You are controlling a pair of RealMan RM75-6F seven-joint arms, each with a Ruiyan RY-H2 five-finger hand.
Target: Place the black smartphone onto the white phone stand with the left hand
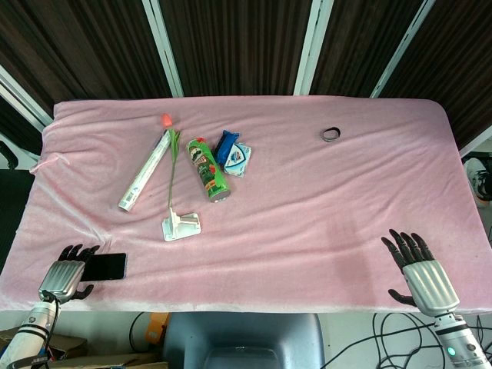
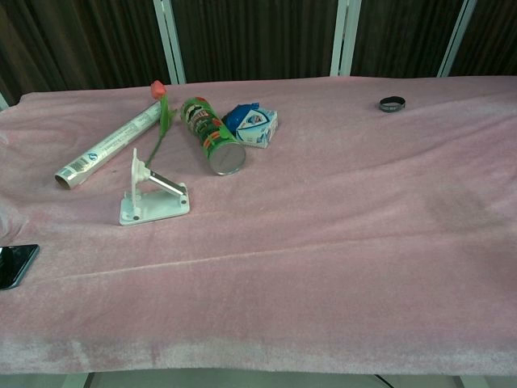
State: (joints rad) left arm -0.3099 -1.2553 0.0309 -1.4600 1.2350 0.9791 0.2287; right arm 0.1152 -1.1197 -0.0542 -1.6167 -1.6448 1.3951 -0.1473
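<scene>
The black smartphone [image 1: 105, 267] lies flat on the pink cloth near the front left corner; the chest view shows only its right end [image 2: 16, 264] at the left edge. My left hand [image 1: 68, 274] sits just left of it, fingers reaching over its left end, though I cannot tell whether they grip it. The white phone stand [image 1: 181, 226] stands upright behind and to the right of the phone, also seen in the chest view [image 2: 151, 196]. My right hand [image 1: 419, 269] rests at the front right edge, fingers spread, holding nothing.
A green snack can [image 1: 209, 168], a blue packet [image 1: 232, 152], a rolled tube [image 1: 144, 170] and an artificial tulip [image 1: 171, 157] lie behind the stand. A black ring [image 1: 330, 134] sits far right at the back. The pink cloth [image 1: 323, 223] covers the table.
</scene>
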